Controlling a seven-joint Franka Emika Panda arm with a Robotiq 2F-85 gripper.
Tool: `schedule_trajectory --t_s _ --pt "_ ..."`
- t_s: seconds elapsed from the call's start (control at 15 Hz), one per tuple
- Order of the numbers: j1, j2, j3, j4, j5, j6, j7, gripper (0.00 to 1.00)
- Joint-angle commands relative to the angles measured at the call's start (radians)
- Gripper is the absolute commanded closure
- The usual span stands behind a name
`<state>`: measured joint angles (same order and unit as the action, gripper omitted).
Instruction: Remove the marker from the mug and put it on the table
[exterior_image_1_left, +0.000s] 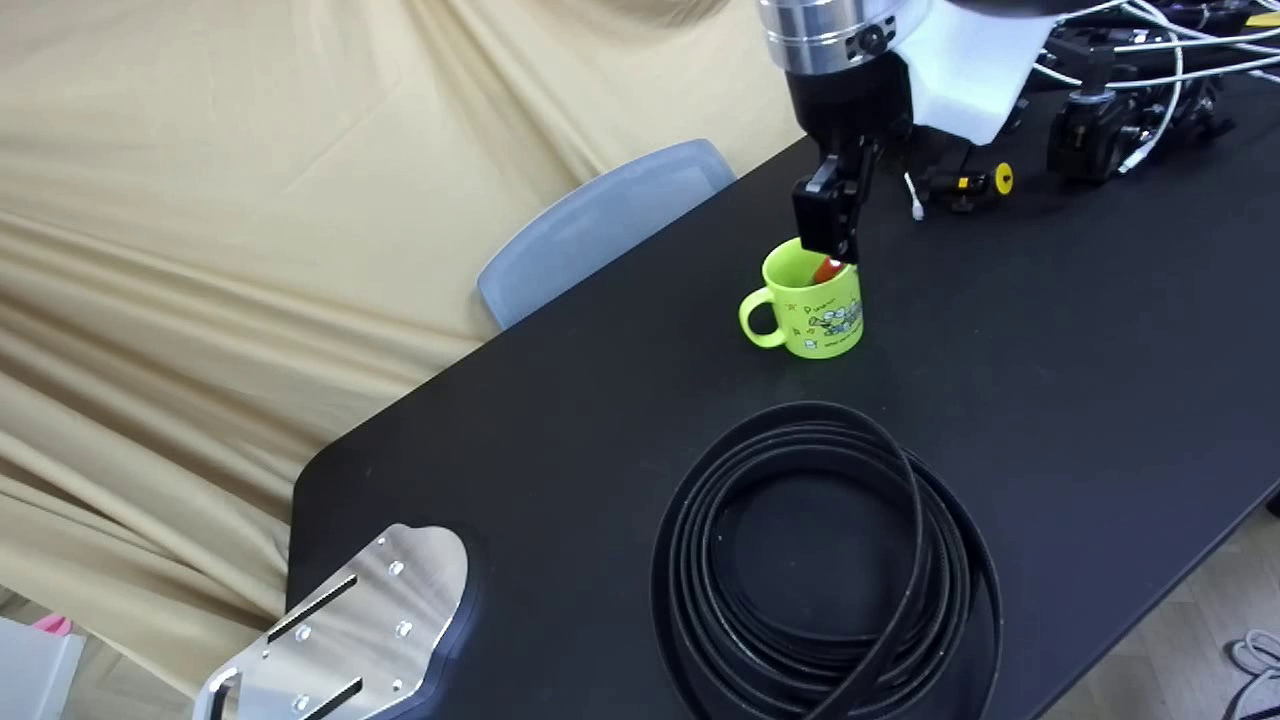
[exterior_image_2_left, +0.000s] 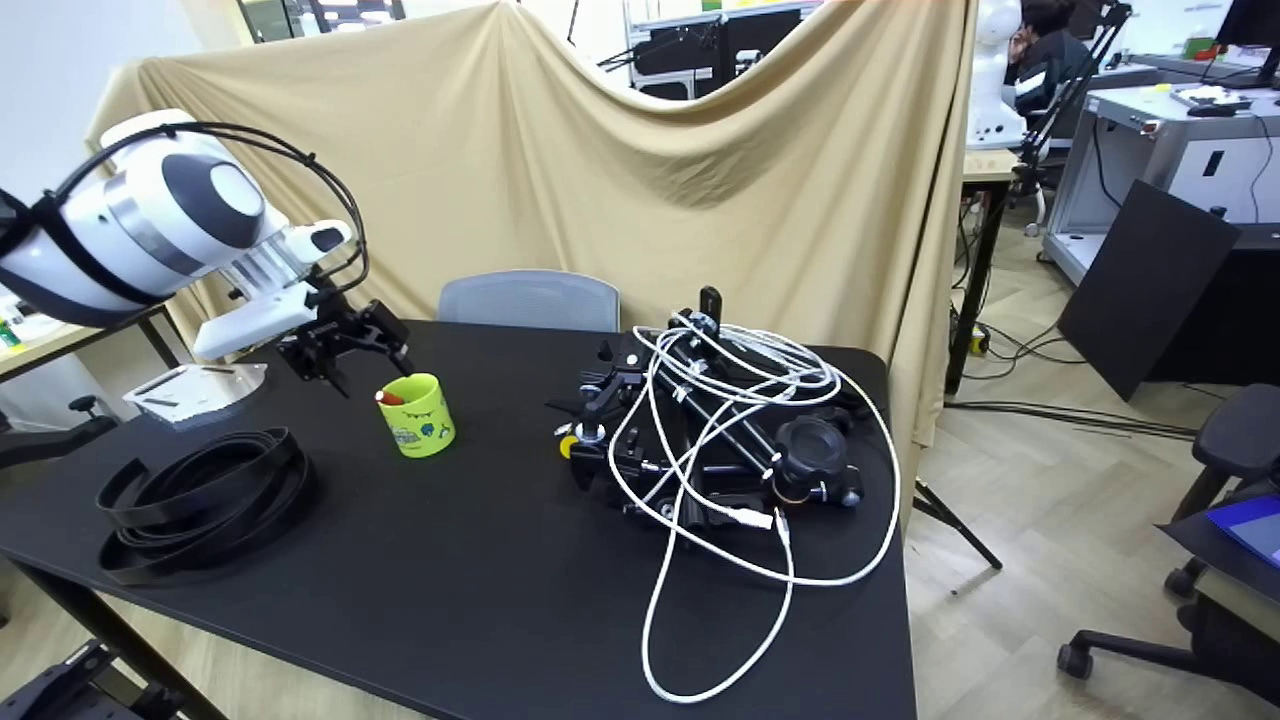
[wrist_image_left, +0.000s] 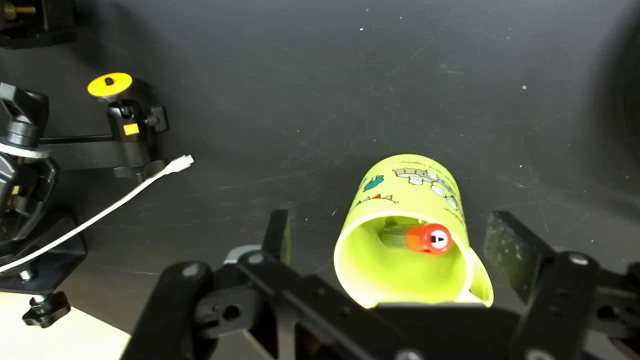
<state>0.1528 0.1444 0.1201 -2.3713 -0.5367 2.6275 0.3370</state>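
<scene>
The fingers (wrist_image_left: 512, 255) are released and spread wide near the mouth of the lime-green mug (wrist_image_left: 395, 267), which shows between them in the wrist view; the marker (wrist_image_left: 425, 239) sits inside the mug, tilted, its red end up by the rim; the mug stands upright on the black tabletop (exterior_image_2_left: 480, 600); near the mug lie a thick black coil (exterior_image_2_left: 200, 515) and a white cable (wrist_image_left: 120, 201); well apart is a slotted silver plate (exterior_image_1_left: 360, 615); past the tabletop's edge is a blue-grey chair back (exterior_image_2_left: 530, 300).
</scene>
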Motion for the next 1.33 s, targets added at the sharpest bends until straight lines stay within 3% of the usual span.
schedule_trajectory --t_s 0.0,0.2,0.27,0.33,1.0,1.07,1.27 --pt "0.03 0.059 -0.024 0.056 -0.016 0.021 -0.011 0.0" --pt "0.048 0.091 -0.038 0.083 -0.01 0.027 -0.023 0.0" --pt "0.053 0.1 -0.041 0.091 -0.007 0.027 -0.032 0.07" --pt "0.058 0.108 -0.046 0.096 -0.004 0.027 -0.036 0.27" --pt "0.087 0.153 -0.066 0.129 0.02 0.034 -0.079 0.95" --pt "0.087 0.147 -0.064 0.125 0.026 0.034 -0.084 0.99" --pt "0.081 0.1 -0.049 0.1 0.074 0.013 -0.11 0.95"
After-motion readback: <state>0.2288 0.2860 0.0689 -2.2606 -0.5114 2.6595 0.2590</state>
